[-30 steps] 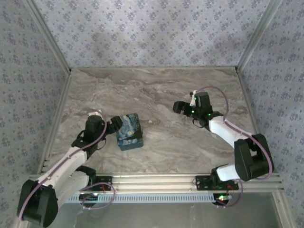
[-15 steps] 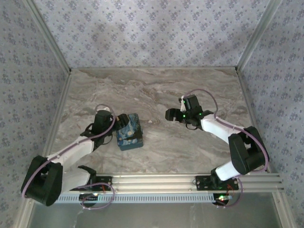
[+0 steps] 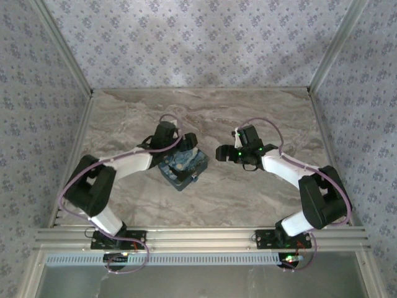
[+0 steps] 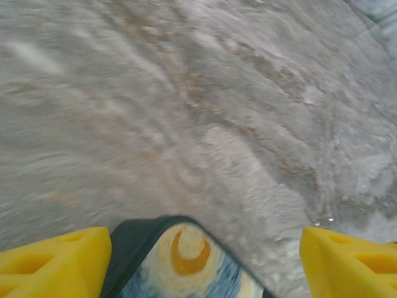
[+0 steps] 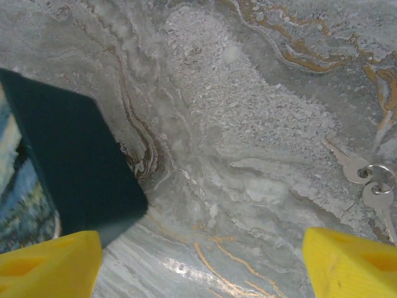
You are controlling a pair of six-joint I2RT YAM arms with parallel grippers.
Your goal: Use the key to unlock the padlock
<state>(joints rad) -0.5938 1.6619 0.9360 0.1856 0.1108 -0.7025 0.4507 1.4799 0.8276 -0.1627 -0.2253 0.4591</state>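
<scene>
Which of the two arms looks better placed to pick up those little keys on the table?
Right, probably. The right tool hangs open above the table, with the keys lying close ahead of one finger. The left tool sits over the painted box instead.

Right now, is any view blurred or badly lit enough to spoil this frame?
Left wrist: motion-smeared, the marble table streaked and the box soft. Right wrist: sharp, the keys crisp, a slight sheen on the stone. Top external: evenly lit, shadows soft, no blur.
</scene>
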